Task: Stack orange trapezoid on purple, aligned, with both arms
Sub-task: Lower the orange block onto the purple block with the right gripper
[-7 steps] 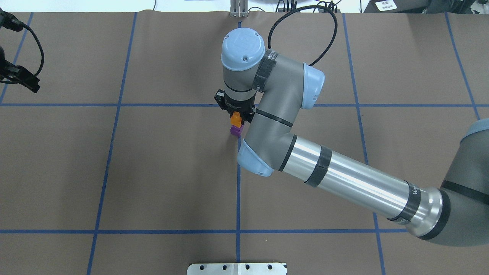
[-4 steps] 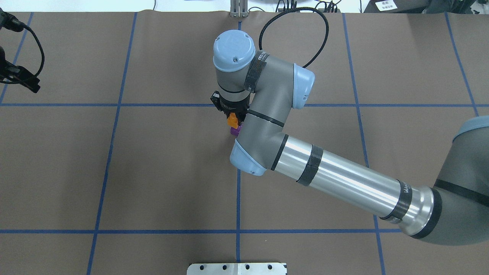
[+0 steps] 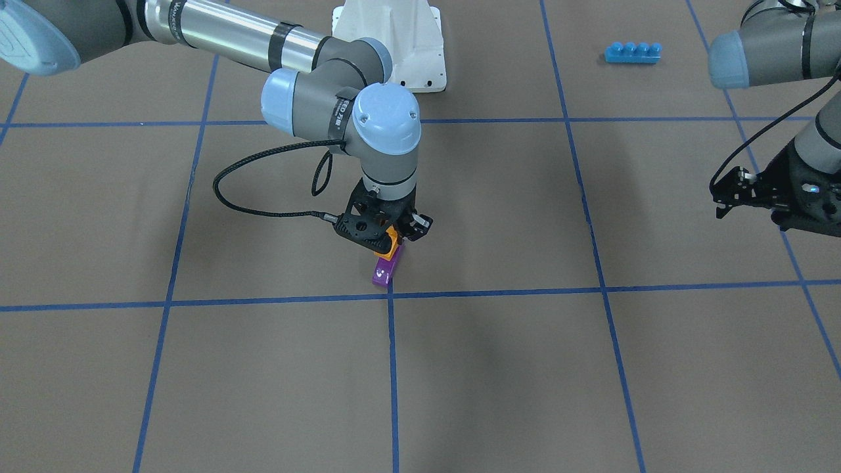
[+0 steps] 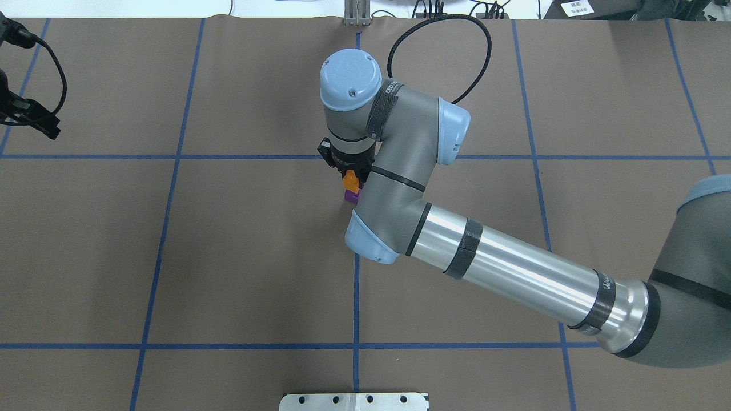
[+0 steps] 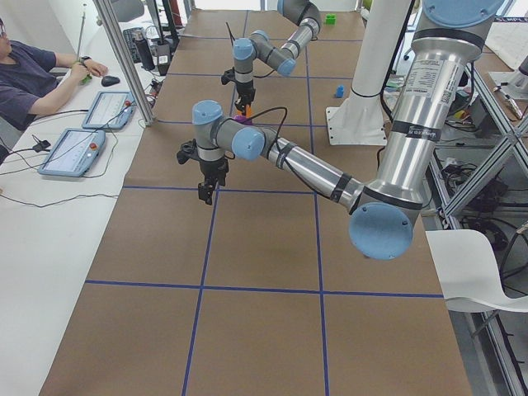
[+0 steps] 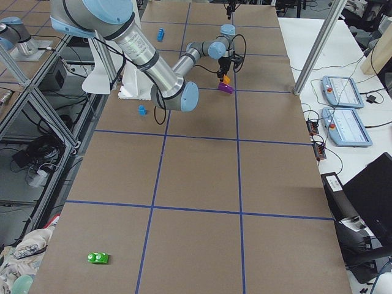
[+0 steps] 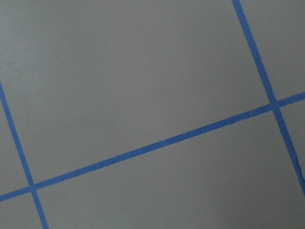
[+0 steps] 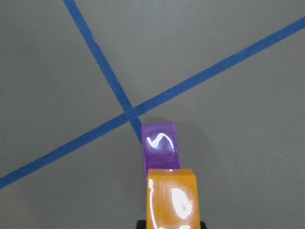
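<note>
Evidently light, stiff and slick, the orange trapezoid [image 3: 387, 249] is pinched by its flat sides in your right pincer [image 3: 393, 240], over the purple [image 3: 382, 271].

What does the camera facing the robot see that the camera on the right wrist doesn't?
Only the front-facing camera shows the right arm reaching over, the left gripper off to the side, and a long blue four-stud brick. Only the wrist camera looks closely down past the orange trapezoid onto the purple block's shiny top. Both show those two blocks and the blue tape lines crossing.
</note>
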You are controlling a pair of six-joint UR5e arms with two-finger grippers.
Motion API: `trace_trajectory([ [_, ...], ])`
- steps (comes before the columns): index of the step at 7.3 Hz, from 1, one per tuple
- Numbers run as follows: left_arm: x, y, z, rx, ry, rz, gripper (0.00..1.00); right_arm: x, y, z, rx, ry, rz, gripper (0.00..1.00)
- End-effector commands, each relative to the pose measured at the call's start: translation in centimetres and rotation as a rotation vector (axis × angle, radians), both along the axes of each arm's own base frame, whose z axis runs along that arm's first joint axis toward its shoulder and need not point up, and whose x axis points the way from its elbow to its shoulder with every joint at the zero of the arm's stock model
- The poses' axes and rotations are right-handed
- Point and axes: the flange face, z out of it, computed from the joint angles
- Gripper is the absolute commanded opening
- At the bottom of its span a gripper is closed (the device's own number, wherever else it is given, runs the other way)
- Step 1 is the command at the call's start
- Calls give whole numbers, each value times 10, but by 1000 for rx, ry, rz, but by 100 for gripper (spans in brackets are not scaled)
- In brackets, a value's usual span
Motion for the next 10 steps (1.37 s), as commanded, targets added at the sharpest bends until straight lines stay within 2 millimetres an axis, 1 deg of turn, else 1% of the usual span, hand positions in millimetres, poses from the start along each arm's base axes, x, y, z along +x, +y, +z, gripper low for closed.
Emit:
trace_trajectory([
  [1,0,-1,2,-4,-2,0,100,-2,2,1,7,2,-7,0],
  [4,1,-2,10,4,2,0,100,-12,10,7,31,24,-6,0],
  [7,1,-2,11,2,1,0,100,-15,12,11,29,31,-11,0],
  [10,1,-2,13,-4,-2,0,100,-14,9,10,51,34,-15,0],
])
